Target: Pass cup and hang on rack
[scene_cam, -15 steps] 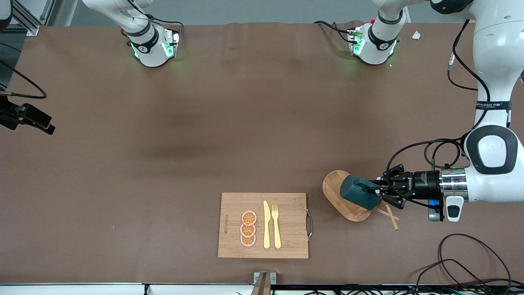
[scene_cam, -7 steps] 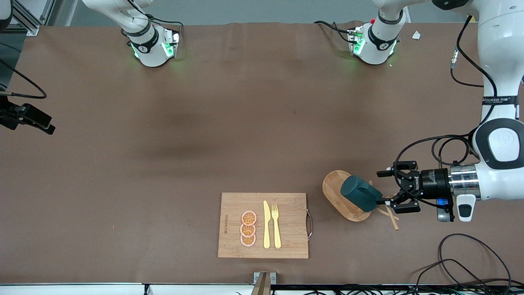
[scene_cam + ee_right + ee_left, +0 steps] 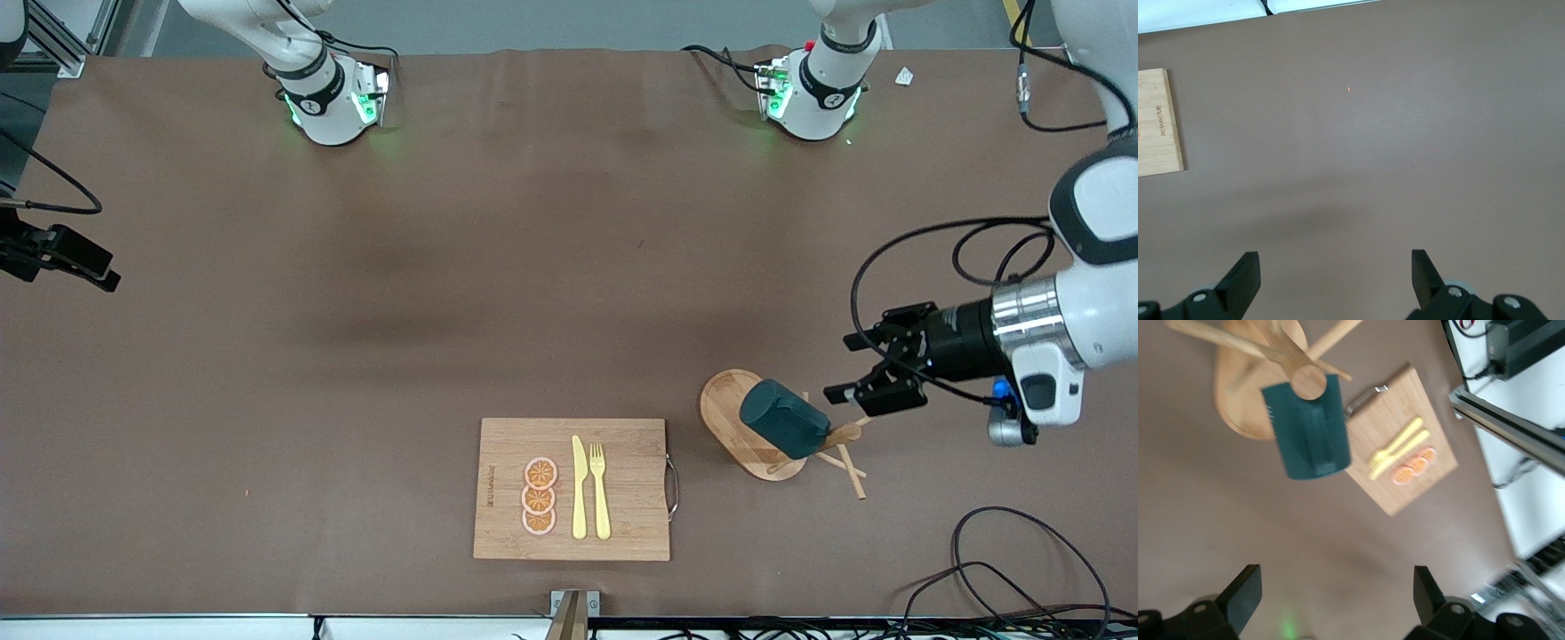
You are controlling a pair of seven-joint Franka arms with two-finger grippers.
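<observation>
The dark teal cup [image 3: 782,418] hangs on its side from a peg of the light wooden rack [image 3: 722,400], over the rack's oval base. In the left wrist view the cup [image 3: 1308,430] hangs just under the top of the rack's post [image 3: 1309,380]. My left gripper [image 3: 840,366] is open and empty, in the air beside the rack toward the left arm's end; its fingers [image 3: 1245,593] frame bare table. My right gripper [image 3: 105,269] waits open and empty at the right arm's end, over bare table in its wrist view [image 3: 1335,280].
A wooden cutting board [image 3: 622,489] lies beside the rack, near the table's front edge. It carries a yellow knife [image 3: 579,487], a yellow fork [image 3: 600,489] and three orange slices [image 3: 540,498]. Cables [image 3: 1022,551] lie at the left arm's front corner.
My left gripper opened, let go of the cup and drew back from the rack toward the left arm's end, rising. The cup stays hanging on the peg. The right arm has not moved.
</observation>
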